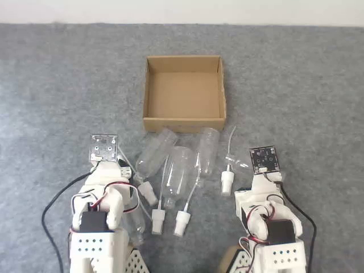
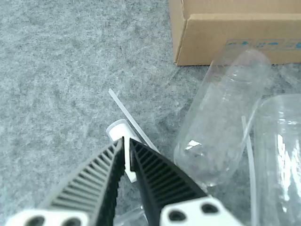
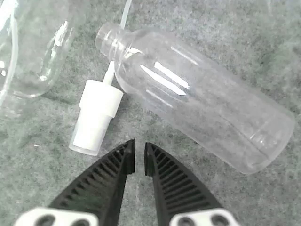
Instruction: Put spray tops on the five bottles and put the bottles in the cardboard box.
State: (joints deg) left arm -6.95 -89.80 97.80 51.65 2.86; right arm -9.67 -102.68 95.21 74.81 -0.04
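Note:
Several clear plastic bottles [image 1: 178, 169] lie on their sides in front of the open cardboard box [image 1: 183, 118], which holds nothing. White spray tops [image 1: 182, 222] with thin tubes lie loose among them. My left gripper [image 2: 126, 141] is shut, its tips just over a spray top [image 2: 117, 130] beside a bottle [image 2: 221, 122]. My right gripper [image 3: 139, 146] is shut and holds nothing; it hangs close to a capless bottle [image 3: 197, 108] and a spray top [image 3: 96, 117]. In the high view the left arm [image 1: 103, 170] and right arm [image 1: 264, 170] flank the pile.
Grey carpet-like mat [image 1: 296, 85] covers the table, with open room on both sides of the box. One more bottle [image 1: 135, 226] lies next to the left arm's base. The box corner [image 2: 188, 42] shows in the left wrist view.

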